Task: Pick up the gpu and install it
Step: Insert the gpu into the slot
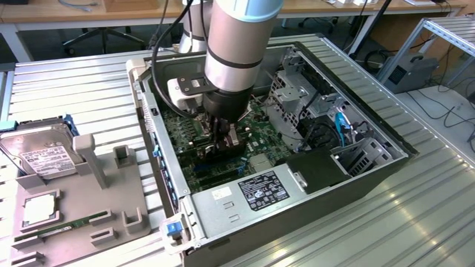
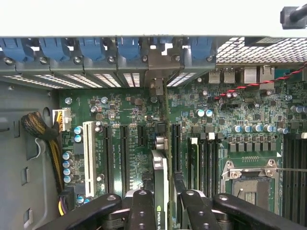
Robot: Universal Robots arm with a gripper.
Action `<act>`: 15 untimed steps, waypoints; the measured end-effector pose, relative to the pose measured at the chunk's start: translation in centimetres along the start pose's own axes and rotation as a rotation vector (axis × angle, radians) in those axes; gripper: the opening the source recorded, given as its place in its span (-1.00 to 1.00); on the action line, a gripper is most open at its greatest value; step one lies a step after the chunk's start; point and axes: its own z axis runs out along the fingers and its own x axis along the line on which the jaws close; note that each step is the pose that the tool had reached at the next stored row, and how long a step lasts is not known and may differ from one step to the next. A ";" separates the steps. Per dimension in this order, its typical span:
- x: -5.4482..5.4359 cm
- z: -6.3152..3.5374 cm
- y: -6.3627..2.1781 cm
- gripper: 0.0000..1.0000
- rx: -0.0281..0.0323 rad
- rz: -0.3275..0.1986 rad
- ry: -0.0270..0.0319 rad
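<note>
My gripper (image 1: 222,144) reaches down into the open computer case (image 1: 386,158) and is shut on the gpu (image 1: 232,136). In the wrist view the gpu (image 2: 162,175) is seen edge-on between the black fingers (image 2: 141,206), with a green logo near the grip. The card runs from the gripper (image 2: 165,208) toward the case's rear wall, where its silver bracket (image 2: 158,60) meets the row of blue slot clips (image 2: 91,48). It stands upright over the green motherboard (image 2: 120,112), in line with a long black expansion slot (image 2: 175,143). I cannot tell whether its edge is seated.
A grey fixture tray (image 1: 97,211) at the exterior view's left holds a silver hard drive (image 1: 41,153), a square chip (image 1: 41,208) and a green memory stick (image 1: 63,228). In the case are a power supply (image 1: 252,192), a drive cage (image 1: 297,94) and braided cables (image 2: 41,129).
</note>
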 end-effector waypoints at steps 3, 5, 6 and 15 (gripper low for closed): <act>0.0 0.13 -0.01 -0.47 0.0001 0.000 -0.0003; 0.0 0.22 -0.01 -0.47 0.0000 0.000 0.0000; 0.0 0.24 -0.01 -0.47 0.0002 0.000 -0.0004; 0.0 0.32 0.07 -0.47 0.0004 0.000 -0.0006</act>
